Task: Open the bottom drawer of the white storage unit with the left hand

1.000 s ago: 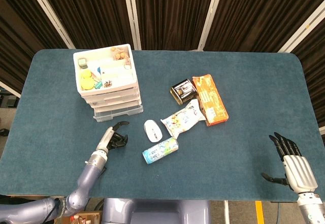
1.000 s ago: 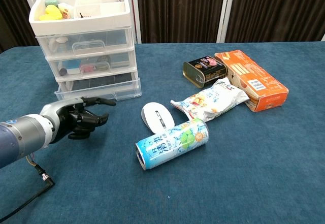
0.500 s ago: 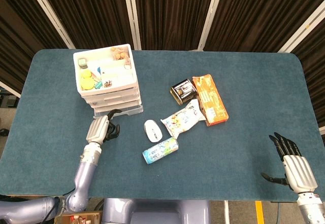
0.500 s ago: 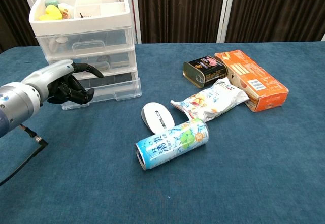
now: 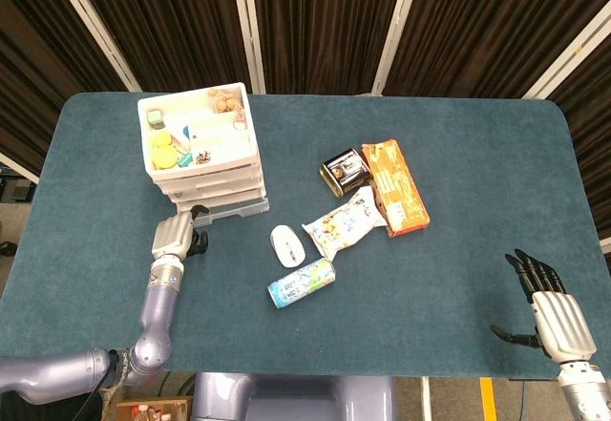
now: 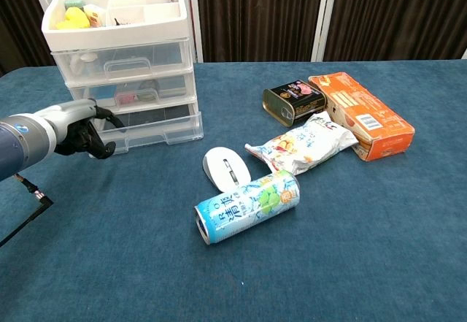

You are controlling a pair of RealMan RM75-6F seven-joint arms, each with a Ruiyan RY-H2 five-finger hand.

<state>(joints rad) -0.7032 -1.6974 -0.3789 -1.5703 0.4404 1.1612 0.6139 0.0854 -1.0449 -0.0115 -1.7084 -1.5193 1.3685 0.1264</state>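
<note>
The white storage unit (image 5: 200, 154) (image 6: 120, 52) stands at the table's far left, an open tray of small items on top and three clear drawers below. Its bottom drawer (image 5: 229, 209) (image 6: 157, 128) is partly open. My left hand (image 5: 176, 237) (image 6: 75, 128) is at the left end of that drawer's front, fingers curled in, one dark fingertip reaching the drawer face. I cannot tell whether it hooks anything. My right hand (image 5: 552, 312) hovers off the table's near right corner, fingers spread, holding nothing.
A white mouse (image 5: 286, 245) (image 6: 226, 167) and a lying drink can (image 5: 302, 283) (image 6: 248, 205) sit just right of the unit. Further right are a snack bag (image 5: 344, 222), a black tin (image 5: 344, 171) and an orange box (image 5: 394, 187).
My left hand has travelled from the open table up and left to the bottom drawer's front left corner, curling its fingers in. The right hand has stayed put.
</note>
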